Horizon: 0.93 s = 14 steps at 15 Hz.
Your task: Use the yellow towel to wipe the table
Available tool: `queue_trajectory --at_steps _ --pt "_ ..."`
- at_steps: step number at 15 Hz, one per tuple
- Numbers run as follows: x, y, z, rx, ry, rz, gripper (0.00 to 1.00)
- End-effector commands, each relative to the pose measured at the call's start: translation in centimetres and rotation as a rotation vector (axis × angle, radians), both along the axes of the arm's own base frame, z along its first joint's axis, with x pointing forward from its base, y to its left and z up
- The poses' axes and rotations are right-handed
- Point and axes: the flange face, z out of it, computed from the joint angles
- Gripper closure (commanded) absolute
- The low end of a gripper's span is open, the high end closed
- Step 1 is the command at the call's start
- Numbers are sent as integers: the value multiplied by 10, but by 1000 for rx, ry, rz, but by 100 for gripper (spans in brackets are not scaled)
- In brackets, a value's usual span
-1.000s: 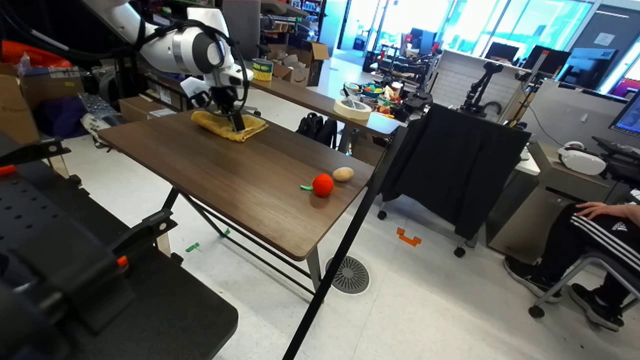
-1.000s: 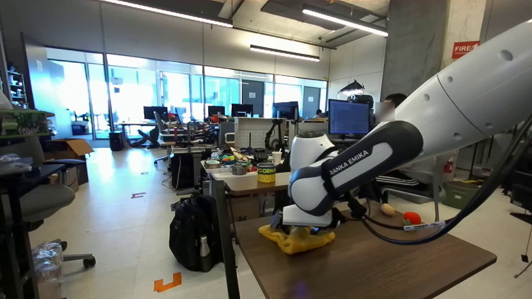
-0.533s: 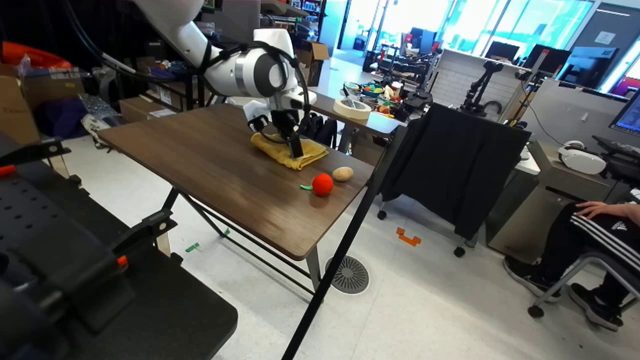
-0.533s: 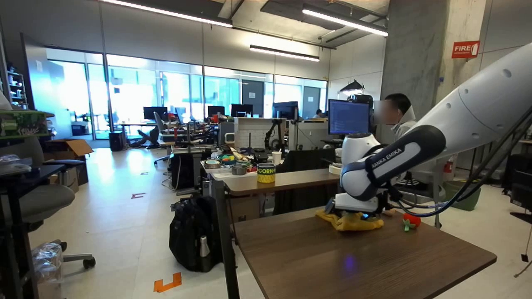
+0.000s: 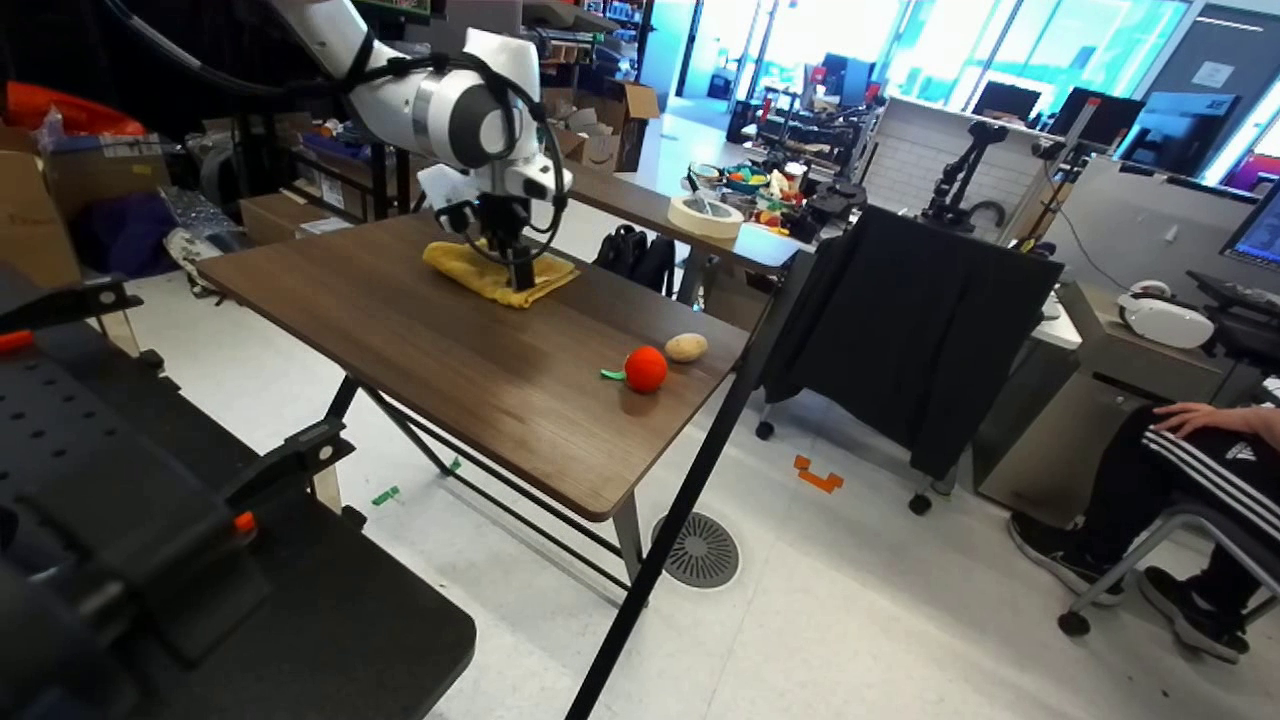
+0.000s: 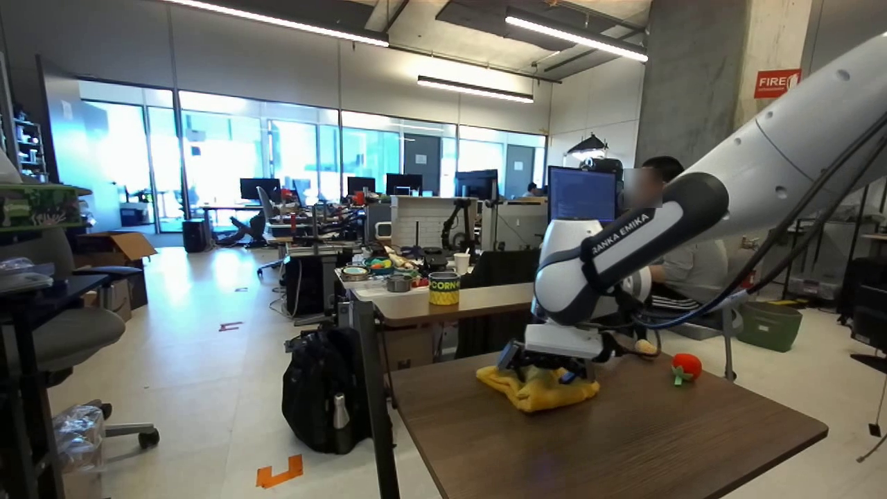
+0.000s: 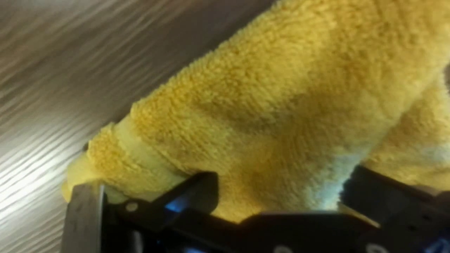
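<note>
The towel (image 5: 480,276) is lying in folds on the table (image 5: 440,340), near the long edge by the desk (image 6: 492,298), and the gripper (image 7: 283,175) is resting on it from above. In the wrist view its fingers (image 7: 202,191) are standing wide apart, and the towel is showing between them. The red ball (image 5: 646,371) is sitting apart from the towel, towards a short end, near the potato (image 5: 686,348). On the desk the can (image 6: 443,290) is standing upright

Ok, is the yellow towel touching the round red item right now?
No, in an exterior view the brown table shows between the yellow towel and the round red item.
</note>
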Motion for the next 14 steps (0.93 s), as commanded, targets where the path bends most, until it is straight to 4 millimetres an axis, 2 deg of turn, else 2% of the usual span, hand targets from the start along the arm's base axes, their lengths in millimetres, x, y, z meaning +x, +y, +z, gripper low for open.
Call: queue_trajectory --at_steps 1,3,4,6,10,12,14 --pt "-44 85 2 108 97 142 0" --pt "-73 124 5 152 157 217 0" --pt "-84 129 6 172 193 243 0" --pt "-98 106 0 175 295 241 0" --pt "-83 3 -7 44 248 14 0" --pt "-79 -61 -8 -43 224 -58 0" --pt "-84 -122 -12 -94 234 -103 0"
